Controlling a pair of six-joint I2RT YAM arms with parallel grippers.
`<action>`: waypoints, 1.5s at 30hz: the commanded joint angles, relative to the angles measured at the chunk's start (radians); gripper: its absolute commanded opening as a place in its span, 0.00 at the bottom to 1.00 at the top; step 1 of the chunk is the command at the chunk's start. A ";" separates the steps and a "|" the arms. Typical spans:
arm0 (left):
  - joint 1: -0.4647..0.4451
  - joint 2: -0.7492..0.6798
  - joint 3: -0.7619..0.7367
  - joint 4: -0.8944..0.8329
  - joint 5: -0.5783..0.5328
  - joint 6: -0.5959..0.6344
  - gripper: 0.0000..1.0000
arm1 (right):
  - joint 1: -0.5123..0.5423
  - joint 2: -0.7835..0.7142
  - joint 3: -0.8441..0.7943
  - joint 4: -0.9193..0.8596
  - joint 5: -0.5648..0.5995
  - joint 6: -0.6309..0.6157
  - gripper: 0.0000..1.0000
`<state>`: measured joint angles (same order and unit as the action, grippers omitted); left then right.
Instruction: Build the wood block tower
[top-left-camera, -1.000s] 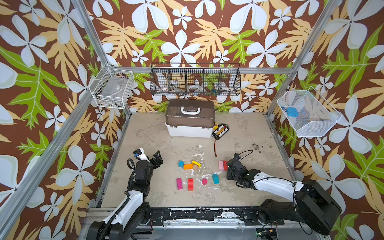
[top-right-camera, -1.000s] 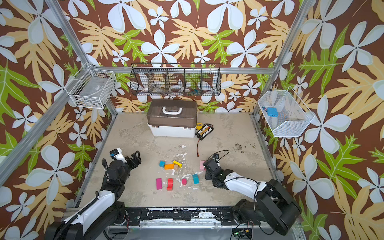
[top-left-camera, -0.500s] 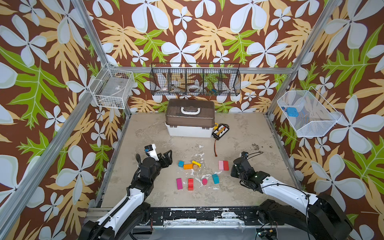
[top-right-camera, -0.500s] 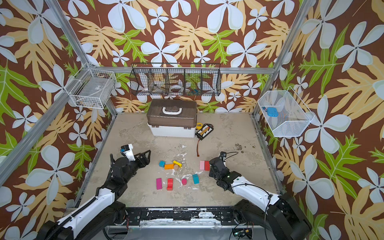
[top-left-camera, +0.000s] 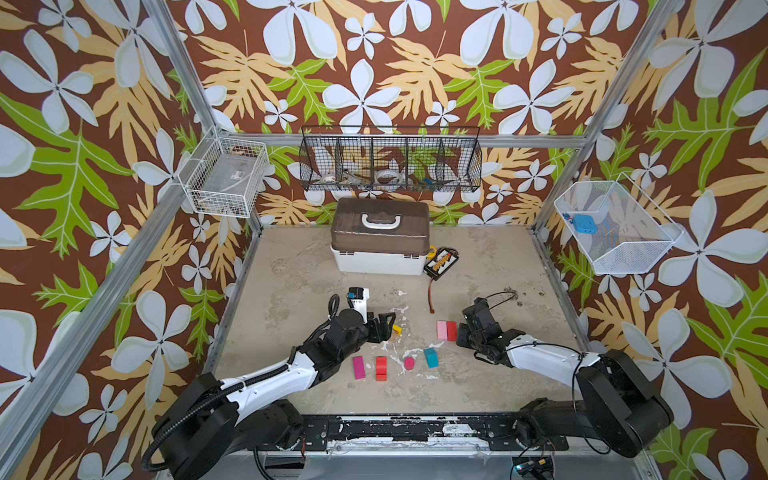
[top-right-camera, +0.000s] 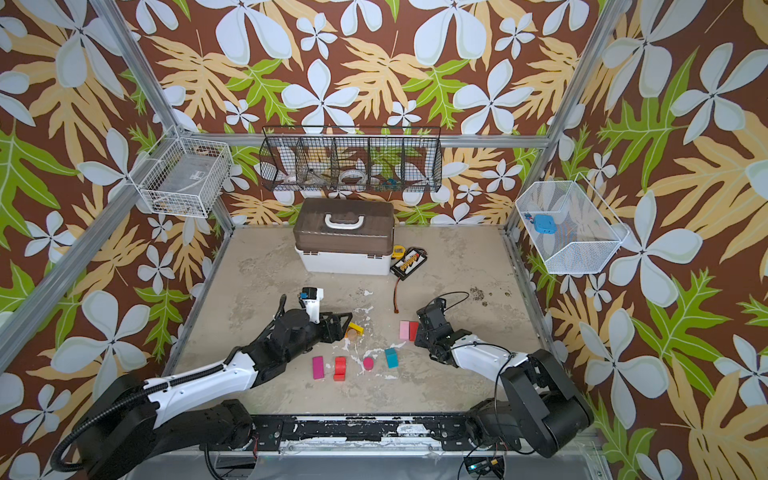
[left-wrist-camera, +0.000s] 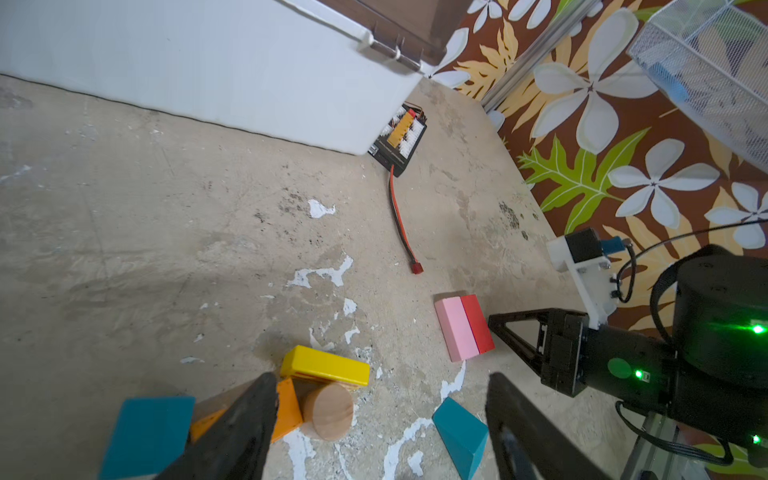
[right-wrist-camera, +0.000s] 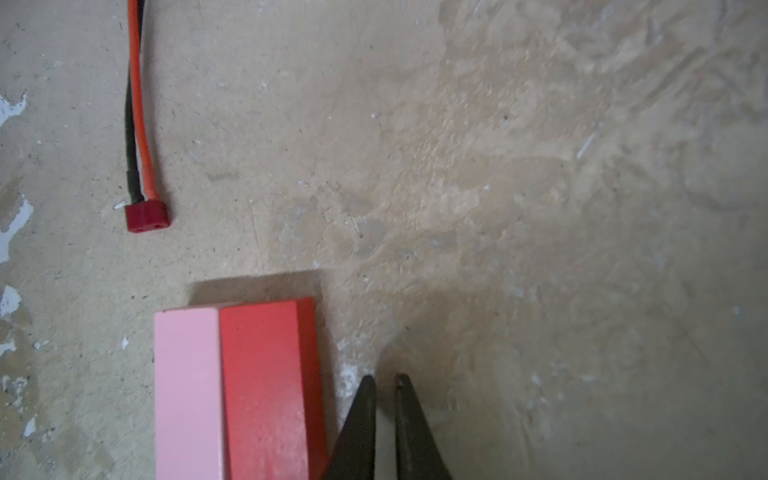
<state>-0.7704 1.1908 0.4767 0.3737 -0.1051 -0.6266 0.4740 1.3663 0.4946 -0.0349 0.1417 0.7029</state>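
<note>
Seems the start — left gripper (left-wrist-camera: 382, 380), fingers (left-wrist-camera: 249, 415) spread, hangs by the yellow block (left-wrist-camera: 326, 368); right gripper (right-wrist-camera: 384, 378), pinched empty by the red block (right-wrist-camera: 262, 382), must spread.

Brown wallpaper (top-left-camera: 415, 25) of white blossoms and green and tan leaves lines an aluminium-framed (top-left-camera: 183, 70) cell in even light. A black wire basket (top-left-camera: 390, 127) hangs on the back wall, a white wire basket (top-left-camera: 224, 203) and a white mesh basket (top-left-camera: 623, 257) on the sides, above a scuffed beige floor (top-left-camera: 299, 282) chipped white.
</note>
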 joint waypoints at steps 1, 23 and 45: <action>-0.024 0.033 0.021 0.020 -0.028 -0.016 0.80 | 0.001 0.015 0.005 0.012 -0.031 -0.014 0.12; -0.045 0.050 0.049 0.005 -0.040 -0.021 0.79 | 0.035 0.041 0.034 -0.003 -0.029 -0.013 0.12; -0.046 -0.037 0.040 -0.034 -0.068 -0.015 0.80 | 0.037 0.095 0.073 0.003 -0.017 -0.009 0.19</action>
<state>-0.8143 1.1610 0.5175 0.3466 -0.1585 -0.6487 0.5098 1.4555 0.5652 -0.0082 0.1310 0.6926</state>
